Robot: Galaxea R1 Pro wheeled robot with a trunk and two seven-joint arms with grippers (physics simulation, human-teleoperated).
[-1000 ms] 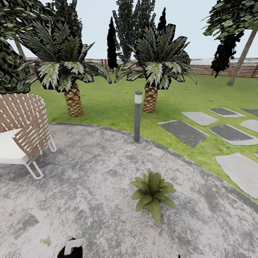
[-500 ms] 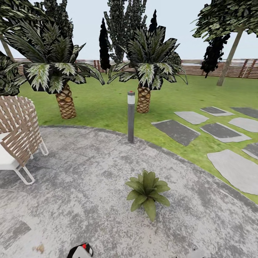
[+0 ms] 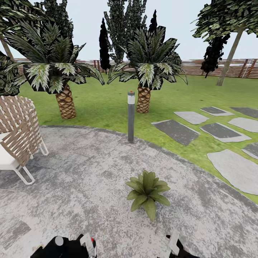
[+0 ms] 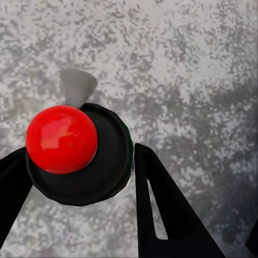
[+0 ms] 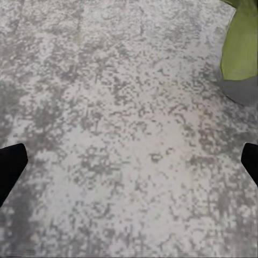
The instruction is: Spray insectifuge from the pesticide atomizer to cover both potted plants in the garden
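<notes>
One potted plant, a low rosette of broad green leaves, sits on the round grey patio just ahead of me. The pesticide atomizer is seen from above as a dark round body with a red knob and a pale nozzle, and my left gripper is shut on it. In the head view the atomizer pokes up at the bottom edge, left of the plant. My right gripper is open over bare paving, with a green leaf of the plant at the edge of its view.
A grey bollard lamp stands at the patio's far rim. A wicker seat is at the left. Two palms grow on the lawn behind, stepping stones lie to the right, and a wooden fence closes the back.
The camera swung a little, shifting the scene left, then held still. My left arm with the atomizer and my right gripper have risen into the head view's bottom edge.
</notes>
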